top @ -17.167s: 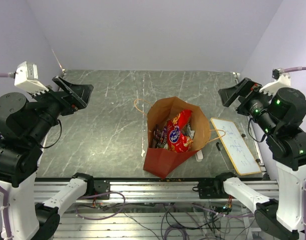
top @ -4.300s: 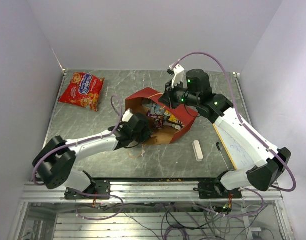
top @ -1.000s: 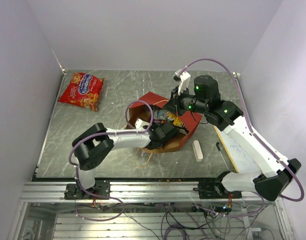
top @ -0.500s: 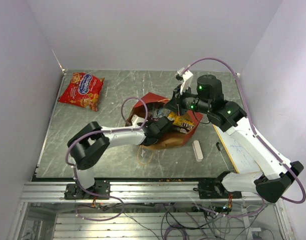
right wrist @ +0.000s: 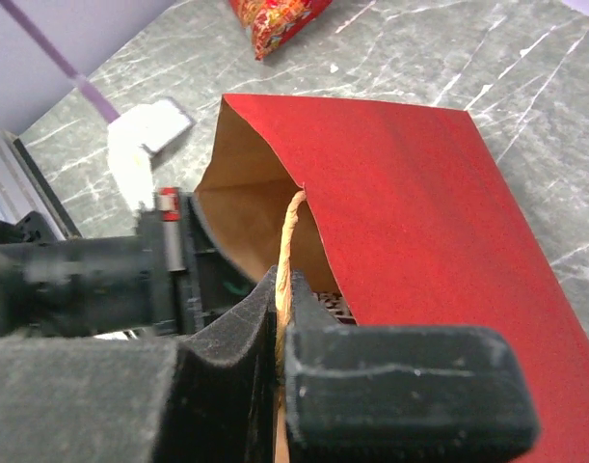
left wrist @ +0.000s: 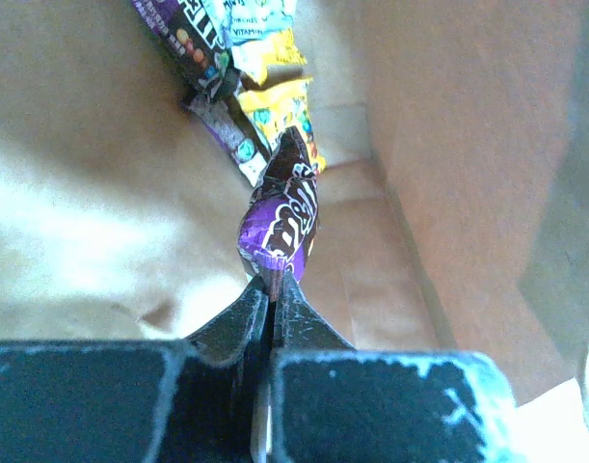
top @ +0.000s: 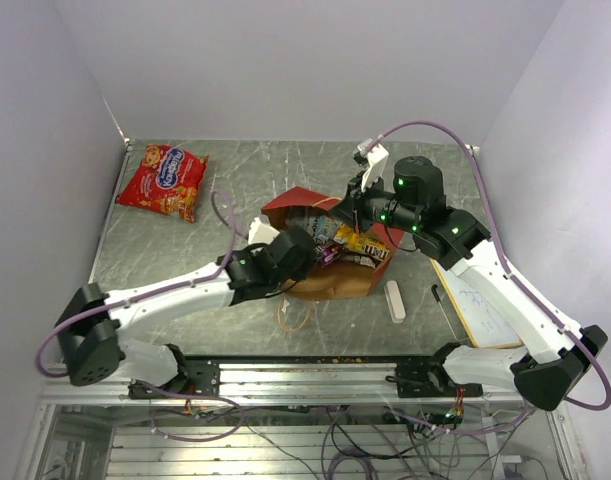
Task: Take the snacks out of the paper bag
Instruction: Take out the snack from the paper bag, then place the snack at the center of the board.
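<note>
The paper bag [top: 301, 203] lies on its side mid-table, red outside and brown inside [left wrist: 448, 145]. My left gripper [left wrist: 272, 282] is shut on the crimped end of a dark purple candy pack [left wrist: 281, 218] inside the bag's mouth; from above that gripper [top: 310, 252] sits at the bag's left opening. Deeper in lie a yellow pack [left wrist: 275, 108] and another dark pack [left wrist: 190, 39]. My right gripper [right wrist: 282, 307] is shut on the bag's tan handle [right wrist: 287, 241] and holds the red wall [right wrist: 410, 193] up. The red-orange chip bag [top: 165, 180] lies at the far left.
A white eraser [top: 394, 300] lies right of the bag, with a pen [top: 442, 305] and a small whiteboard [top: 480, 300] beyond it. The bag's other loop handle [top: 295, 318] rests on the table near the front edge.
My left gripper shut on the purple candy pack and drew back left toward the bag's mouth. The right gripper came down and shut on the handle.
</note>
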You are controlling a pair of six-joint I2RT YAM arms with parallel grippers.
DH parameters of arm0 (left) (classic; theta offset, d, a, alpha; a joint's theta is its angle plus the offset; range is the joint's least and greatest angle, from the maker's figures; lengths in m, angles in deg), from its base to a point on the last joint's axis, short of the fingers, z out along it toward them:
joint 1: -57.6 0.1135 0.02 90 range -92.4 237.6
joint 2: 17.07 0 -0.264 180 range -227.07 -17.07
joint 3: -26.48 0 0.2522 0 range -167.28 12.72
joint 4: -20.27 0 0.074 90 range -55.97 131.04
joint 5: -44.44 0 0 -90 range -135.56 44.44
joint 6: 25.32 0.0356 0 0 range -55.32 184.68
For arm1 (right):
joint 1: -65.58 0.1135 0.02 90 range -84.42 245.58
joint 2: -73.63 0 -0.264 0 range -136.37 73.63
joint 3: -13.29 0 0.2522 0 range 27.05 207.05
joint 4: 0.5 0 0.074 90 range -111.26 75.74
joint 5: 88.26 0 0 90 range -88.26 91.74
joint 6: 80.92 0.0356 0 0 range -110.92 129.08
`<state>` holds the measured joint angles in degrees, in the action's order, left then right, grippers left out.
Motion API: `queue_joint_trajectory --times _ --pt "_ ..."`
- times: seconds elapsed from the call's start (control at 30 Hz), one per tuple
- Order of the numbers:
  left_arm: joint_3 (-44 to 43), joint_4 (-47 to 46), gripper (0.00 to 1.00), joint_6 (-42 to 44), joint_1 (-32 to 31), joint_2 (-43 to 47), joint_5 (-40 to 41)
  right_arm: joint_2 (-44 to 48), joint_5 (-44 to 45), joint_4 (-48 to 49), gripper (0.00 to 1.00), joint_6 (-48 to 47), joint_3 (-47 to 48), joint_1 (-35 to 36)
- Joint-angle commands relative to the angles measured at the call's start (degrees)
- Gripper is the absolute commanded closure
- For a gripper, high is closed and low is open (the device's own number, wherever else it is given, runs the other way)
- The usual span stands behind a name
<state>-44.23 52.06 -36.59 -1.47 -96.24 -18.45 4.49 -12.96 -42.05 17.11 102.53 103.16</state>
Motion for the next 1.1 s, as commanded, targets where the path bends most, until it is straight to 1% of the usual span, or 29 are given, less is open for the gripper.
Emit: queue_joint_trajectory --times 0.0,0.1,0.2,0.27,0.33,0.43,0.57,0.67,0.73,0.87,0.93,0.97,1.0,1.07 --pt "-0.55 9.37 0.93 6.7 -0.21 8.18 -6.24 0.49 3.61 2.16 1.0 0.86 -0.73 0.05" --pt "0.37 16.21 0.93 7.56 -0.13 14.81 -8.96 0.88 4.53 2.62 1.0 1.87 -1.56 -0.01" --pt "-1.9 26.45 0.93 10.04 -0.14 19.43 -7.48 1.4 5.34 2.84 1.0 2.79 -2.45 0.08" --pt "-4.91 33.84 0.93 12.26 -0.08 21.97 -4.14 1.7 5.61 2.64 1.0 3.02 -2.82 0.03" --pt "-8.57 39.19 0.93 16.62 -0.04 23.86 0.24 2.13 6.21 2.36 1.0 3.2 -3.26 0.06" --pt "-16.07 47.4 0.93 22.03 0.0 24.95 7.6 2.51 7.01 1.84 1.0 3.63 -3.31 0.09" --pt "-25.29 52.31 0.93 32.74 0.01 24.14 14.62 2.75 7.0 1.81 1.0 4.54 -3.92 0.06" --pt "-30.46 51.16 0.93 40.4 -0.01 23.31 19.74 2.91 7.05 2.11 1.0 5.41 -4.58 0.08" --pt "-32.88 47.6 0.93 46.44 0.0 22.45 25.13 2.87 6.84 2.22 1.0 5.87 -4.71 0.06" --pt "-35.98 38.78 0.93 63.5 0.01 17.02 35.44 2.38 6.13 1.88 1.0 6.53 -4.34 0.02" --pt "-35.64 33.4 0.93 71.71 0.19 14.29 41.14 2.23 6.24 1.52 1.0 6.54 -4.38 0.04" --pt "-34.95 28.18 0.93 76.25 0.6 13.05 42.96 2.13 6.45 1.16 1.0 6.51 -4.26 0.06" --pt "-34.05 23.99 0.93 81.08 1.43 12.06 43.91 2.08 6.68 0.71 1.0 6.41 -4.14 0.04" --pt "-31.73 17.17 0.93 86.72 4.98 10.33 41.97 2.28 7.26 0.21 1.0 6.49 -4.1 0.04"
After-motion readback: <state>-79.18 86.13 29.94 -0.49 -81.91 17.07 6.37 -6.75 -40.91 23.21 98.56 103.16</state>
